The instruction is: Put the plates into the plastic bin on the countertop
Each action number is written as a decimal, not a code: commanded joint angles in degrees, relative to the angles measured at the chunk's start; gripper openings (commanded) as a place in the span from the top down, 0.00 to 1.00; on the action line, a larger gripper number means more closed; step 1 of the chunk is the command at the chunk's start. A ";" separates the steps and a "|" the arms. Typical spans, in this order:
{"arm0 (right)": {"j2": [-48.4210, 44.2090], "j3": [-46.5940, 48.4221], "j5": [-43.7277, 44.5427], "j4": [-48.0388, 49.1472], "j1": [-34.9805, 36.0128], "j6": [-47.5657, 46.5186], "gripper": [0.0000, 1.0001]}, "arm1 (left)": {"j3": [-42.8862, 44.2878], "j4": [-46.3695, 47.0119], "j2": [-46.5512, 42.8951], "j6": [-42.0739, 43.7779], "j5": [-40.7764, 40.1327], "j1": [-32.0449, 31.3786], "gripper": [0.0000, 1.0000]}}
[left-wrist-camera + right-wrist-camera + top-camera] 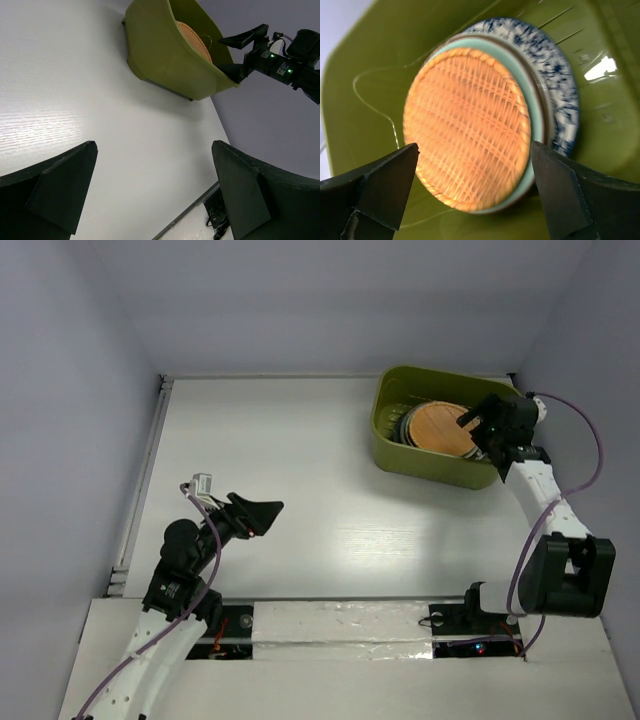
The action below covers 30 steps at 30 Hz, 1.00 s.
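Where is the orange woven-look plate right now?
The orange plate tops the stack inside the olive bin, far right of the top view, beneath the open right claw.

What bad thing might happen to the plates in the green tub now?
The open right gripper hangs close over the orange woven plate. If it pulls away crookedly, a finger might clip the plate's rim. The plates also look unevenly piled, with the blue-rimmed plate sticking out one side, so a bump might make them slide.

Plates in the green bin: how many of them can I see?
3. All are stacked in the bin: the orange woven plate on top, a mint green plate under it, a blue-rimmed white plate below. Others may be hidden underneath.
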 commanded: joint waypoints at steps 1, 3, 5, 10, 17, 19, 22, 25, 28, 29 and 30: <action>-6.41 -0.64 6.64 -1.39 -0.41 -0.46 0.00 | 2.89 2.58 -1.32 1.72 1.42 -0.36 0.01; -10.09 -2.74 9.36 -0.87 -0.41 0.06 0.00 | 4.20 1.97 -1.93 2.42 1.33 -0.36 0.01; -12.30 -3.89 10.07 -0.43 -0.41 0.33 0.00 | 5.70 0.65 -1.94 3.29 0.63 -0.36 0.01; -20.81 -8.79 4.20 1.24 -0.41 2.70 0.02 | 11.41 0.38 -0.18 5.49 2.12 -0.36 0.01; -44.95 -17.69 -8.54 7.48 -0.41 4.82 0.59 | 21.16 -2.95 1.40 8.48 0.11 -0.36 0.01; -50.78 -17.52 -16.09 8.45 -0.41 3.67 0.94 | 24.68 -3.66 1.58 9.88 -1.03 -0.36 0.01; -60.46 -14.54 -21.47 8.45 -0.41 4.02 1.00 | 27.76 -3.40 1.49 11.12 -2.00 -0.36 0.01; -66.27 -9.62 -20.43 5.56 -0.41 3.41 1.00 | 29.08 -2.43 1.41 11.65 -1.75 -0.36 0.01; -67.42 -6.54 -20.07 3.01 -0.41 2.18 0.94 | 29.26 -1.47 1.76 11.74 -0.87 -0.36 0.01; -67.34 -6.36 -20.33 2.48 -0.41 2.00 0.92 | 29.35 -1.46 2.63 11.82 -0.43 -0.36 0.01; -67.16 -6.44 -21.29 2.74 -0.41 2.00 0.82 | 29.52 -1.81 3.07 11.91 -0.25 -0.36 0.01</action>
